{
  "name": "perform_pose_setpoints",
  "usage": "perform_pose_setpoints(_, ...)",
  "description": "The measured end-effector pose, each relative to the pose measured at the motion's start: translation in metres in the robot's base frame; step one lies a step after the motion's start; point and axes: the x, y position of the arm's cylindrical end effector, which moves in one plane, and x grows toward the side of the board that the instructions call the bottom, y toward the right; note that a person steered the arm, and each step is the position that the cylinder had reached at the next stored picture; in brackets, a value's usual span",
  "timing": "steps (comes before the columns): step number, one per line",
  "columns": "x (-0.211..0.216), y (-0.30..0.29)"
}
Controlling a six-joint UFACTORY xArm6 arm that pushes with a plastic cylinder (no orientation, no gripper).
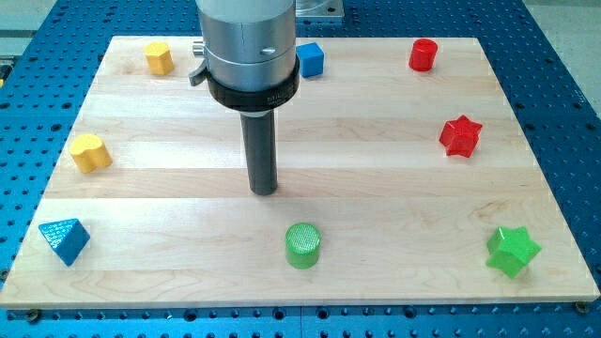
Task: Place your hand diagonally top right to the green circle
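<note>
The green circle is a short green cylinder that sits near the view's bottom, a little right of centre. My tip rests on the wooden board above the green circle and slightly to its left, about a block's width away. The tip touches no block. The rod hangs from a wide grey arm housing at the view's top.
A blue cube stands partly behind the arm housing. A red cylinder and a red star are at the right. A green star is at bottom right. Yellow blocks and a blue triangle are at the left.
</note>
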Motion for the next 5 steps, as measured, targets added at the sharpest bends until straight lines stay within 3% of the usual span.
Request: perform_pose_setpoints(5, -0.001, 0.022)
